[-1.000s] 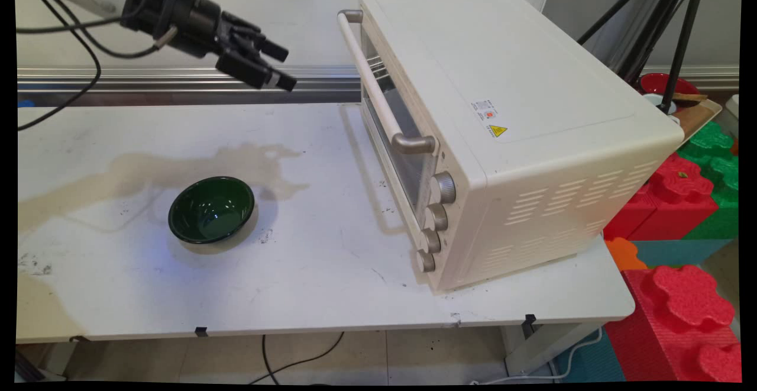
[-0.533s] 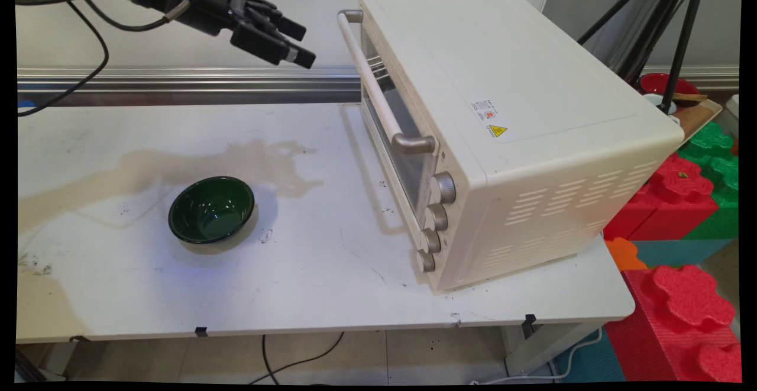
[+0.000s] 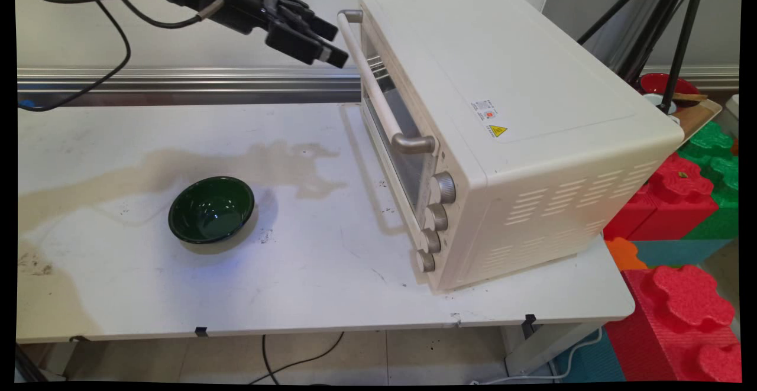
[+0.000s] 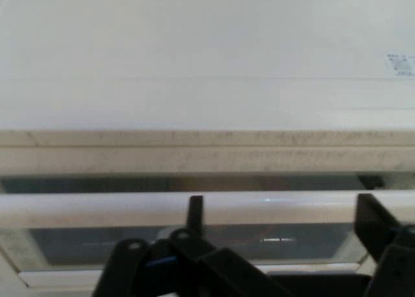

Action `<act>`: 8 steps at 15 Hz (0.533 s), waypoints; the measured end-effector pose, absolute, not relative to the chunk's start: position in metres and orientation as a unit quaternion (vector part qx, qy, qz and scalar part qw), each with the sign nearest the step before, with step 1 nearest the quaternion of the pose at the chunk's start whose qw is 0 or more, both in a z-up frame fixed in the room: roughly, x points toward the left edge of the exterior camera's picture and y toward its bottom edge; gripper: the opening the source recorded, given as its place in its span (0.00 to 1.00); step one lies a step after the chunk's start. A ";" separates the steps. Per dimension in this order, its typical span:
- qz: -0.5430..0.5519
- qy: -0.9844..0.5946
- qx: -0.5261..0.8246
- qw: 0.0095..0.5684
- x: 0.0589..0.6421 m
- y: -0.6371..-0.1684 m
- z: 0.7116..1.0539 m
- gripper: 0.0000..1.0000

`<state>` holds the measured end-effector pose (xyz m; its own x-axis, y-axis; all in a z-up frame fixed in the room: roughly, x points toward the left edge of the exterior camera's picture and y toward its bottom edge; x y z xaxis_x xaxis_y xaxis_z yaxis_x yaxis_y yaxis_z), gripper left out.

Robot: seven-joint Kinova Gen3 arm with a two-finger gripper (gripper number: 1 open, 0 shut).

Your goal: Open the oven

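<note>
A cream toaster oven (image 3: 502, 101) stands on the right half of the white table (image 3: 307, 284), its door facing left. My black gripper (image 3: 337, 44) hangs open high at the back, its fingertips just left of the upper end of the oven's door handle (image 3: 378, 95) and apart from it. In the hand view the handle (image 4: 97, 208) runs straight across just beyond the gripper (image 4: 282, 216), with the glass door below it and the oven's top (image 4: 207, 57) above. A dark green bowl (image 3: 211, 209) sits upright and unheld on the table's left half.
Several round knobs (image 3: 436, 216) line the oven's front near the table's edge. My arm's shadow falls behind the bowl. Red and green foam blocks (image 3: 680, 202) are stacked off the table's right end, with black tripod legs (image 3: 680, 30) behind them.
The gripper has travelled right and slightly up, from over the table's back left to right beside the oven handle. The bowl and oven have not moved.
</note>
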<state>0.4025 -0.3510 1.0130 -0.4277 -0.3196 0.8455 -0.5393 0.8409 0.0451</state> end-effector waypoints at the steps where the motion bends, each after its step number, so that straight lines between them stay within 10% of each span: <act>1: 0.117 -0.837 0.255 0.469 0.399 -0.353 1.012 0.00; 8: 0.118 -0.841 0.250 0.464 0.375 -0.367 1.008 0.00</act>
<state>0.3751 -0.3670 1.0082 -0.4438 -0.3118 0.8401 -0.5307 0.8469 0.0340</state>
